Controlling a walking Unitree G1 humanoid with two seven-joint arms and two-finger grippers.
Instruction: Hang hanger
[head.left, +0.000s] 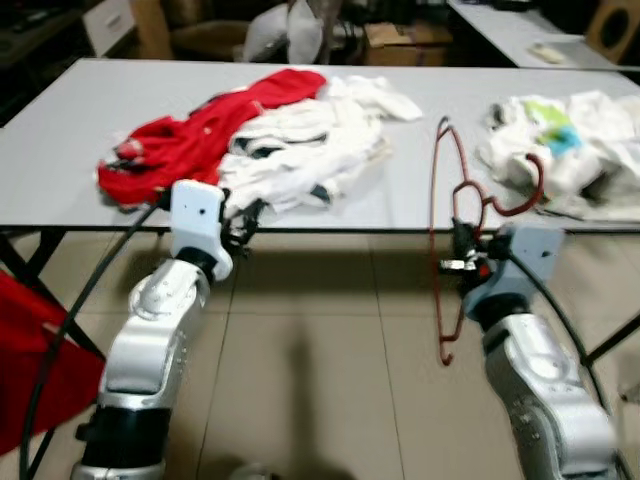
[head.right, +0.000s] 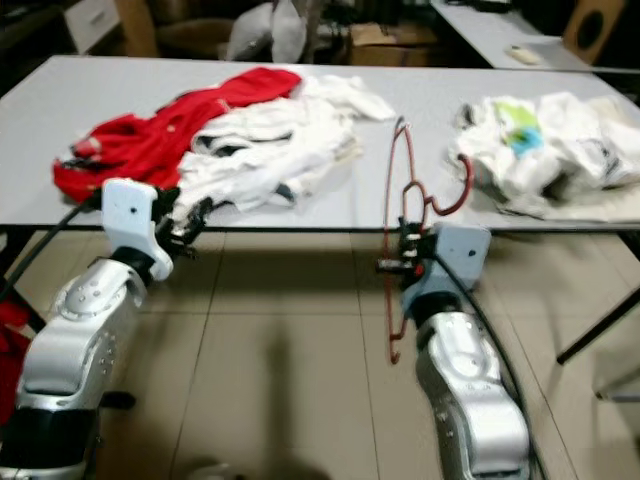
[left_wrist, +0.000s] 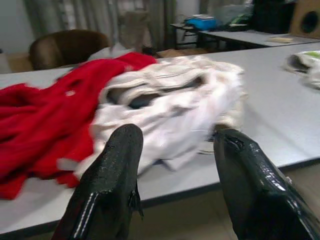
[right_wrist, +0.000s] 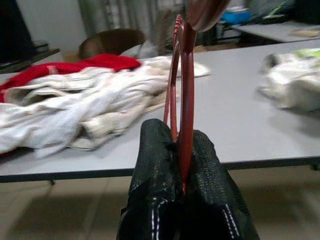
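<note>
Red wire-thin hanger (head.left: 440, 240) is clamped between the closed fingers of the right gripper (head.left: 462, 262), which sits just off the near edge of the table (head.left: 60, 130), toward its right part. The hanger stands on end: its long axis runs nearly vertical, one end reaching up over the table surface, the other hanging below the edge toward the floor. Its hook (head.left: 520, 190) curls away to the right, over the near edge, close to the white clothes pile (head.left: 570, 150). In the right wrist view the frame rises straight out from between the pressed fingers.

The right arm already holds the task item; the left gripper (head.left: 238, 232) is well apart from it, at the near edge in front of the red garment (head.left: 200, 130) and the white garment (head.left: 300, 150), fingers (left_wrist: 107, 190) spread and holding nothing.

No rail or rod for hanging can be made out. Judgement: the next move calls for locating a rail and turning the hook toward it.
</note>
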